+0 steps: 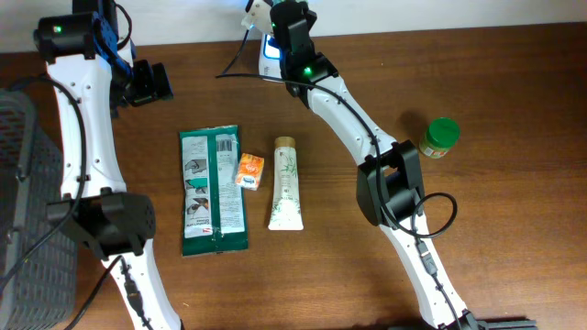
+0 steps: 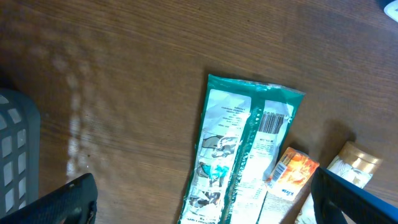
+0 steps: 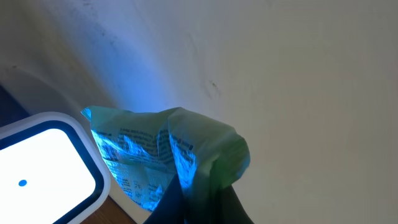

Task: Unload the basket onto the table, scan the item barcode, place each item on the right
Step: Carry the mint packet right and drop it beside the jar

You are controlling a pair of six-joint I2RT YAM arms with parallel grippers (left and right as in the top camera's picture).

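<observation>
My right gripper (image 3: 202,210) is shut on a crumpled green packet (image 3: 168,149) and holds it up against the pale wall. Blue light falls on the packet's printed side. Just left of the packet is the white scanner (image 3: 43,165) with its lit face; in the overhead view the scanner (image 1: 270,50) stands at the table's back edge, under the right gripper (image 1: 261,16). My left gripper (image 2: 211,208) hangs open above the table, its dark fingers (image 2: 68,202) wide apart over a flat green packet (image 2: 249,155) whose barcode (image 2: 272,121) faces up.
On the brown table lie the flat green packet (image 1: 213,190), a small orange box (image 1: 249,170) and a cream tube (image 1: 286,183). A jar with a green lid (image 1: 439,137) stands to the right. A grey basket (image 1: 23,211) sits at the left edge.
</observation>
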